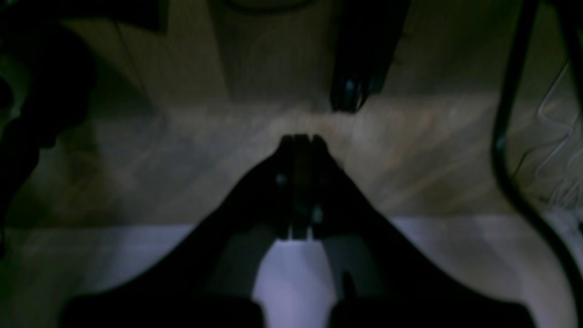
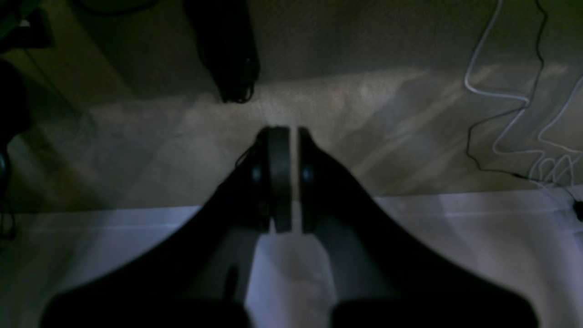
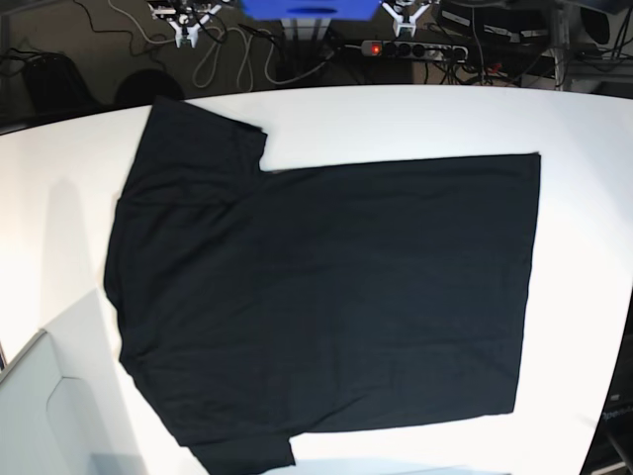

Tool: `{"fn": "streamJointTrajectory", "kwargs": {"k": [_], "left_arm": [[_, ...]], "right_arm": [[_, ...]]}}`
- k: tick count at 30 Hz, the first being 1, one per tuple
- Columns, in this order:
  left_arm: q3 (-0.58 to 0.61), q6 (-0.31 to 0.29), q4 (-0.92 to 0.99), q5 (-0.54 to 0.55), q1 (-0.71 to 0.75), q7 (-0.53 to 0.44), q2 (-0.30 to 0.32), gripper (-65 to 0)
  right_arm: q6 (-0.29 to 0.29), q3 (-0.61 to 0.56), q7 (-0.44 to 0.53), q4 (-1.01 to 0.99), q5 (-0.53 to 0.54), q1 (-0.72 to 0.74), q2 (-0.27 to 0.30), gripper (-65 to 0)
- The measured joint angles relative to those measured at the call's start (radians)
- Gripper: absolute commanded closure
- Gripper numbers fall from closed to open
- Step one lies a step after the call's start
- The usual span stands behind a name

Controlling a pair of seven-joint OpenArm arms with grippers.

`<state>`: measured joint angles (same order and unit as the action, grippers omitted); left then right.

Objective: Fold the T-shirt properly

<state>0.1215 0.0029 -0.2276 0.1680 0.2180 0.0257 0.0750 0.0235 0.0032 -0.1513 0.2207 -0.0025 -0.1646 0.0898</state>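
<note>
The black T-shirt (image 3: 326,307) lies spread flat, plain side up, on the white table (image 3: 584,129), away from both sets of fingers. Left gripper (image 1: 300,141) pressed together, gripping nothing; right gripper (image 2: 289,132) closed too, holding nothing, both past the table edge above the floor.

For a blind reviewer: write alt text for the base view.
A black T-shirt lies spread flat, plain side up, on a white table, collar end left and hem right. Cables and a power strip lie beyond the far edge.
</note>
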Motion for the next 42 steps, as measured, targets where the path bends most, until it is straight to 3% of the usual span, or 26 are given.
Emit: {"fn": "streamJointTrajectory", "kwargs": {"k": [22,28,35,39,42], "left_arm": [[0.000,0.000,-0.063,-0.002,0.034,0.005,0.030,0.0],[0.000,0.000,-0.063,0.001,0.034,0.005,0.040,0.0],[0.000,0.000,-0.068,0.000,0.051,0.005,0.040,0.0],[0.000,0.001,-0.189,-0.001,0.120,0.008,0.048,0.0],[0.000,0.003,-0.326,0.000,0.210,0.009,0.070,0.0]], "right_arm": [[0.000,0.000,0.006,0.003,0.000,-0.006,-0.002,-0.2],[-0.004,0.000,0.000,0.148,0.004,-0.084,0.016,-0.2],[-0.006,0.000,-0.082,0.215,0.004,-0.103,0.027,-0.1],[-0.006,0.000,-0.078,0.250,0.002,-0.129,0.032,-0.1],[-0.015,-0.003,-0.093,0.383,0.000,-0.225,0.047,-0.1]]}}
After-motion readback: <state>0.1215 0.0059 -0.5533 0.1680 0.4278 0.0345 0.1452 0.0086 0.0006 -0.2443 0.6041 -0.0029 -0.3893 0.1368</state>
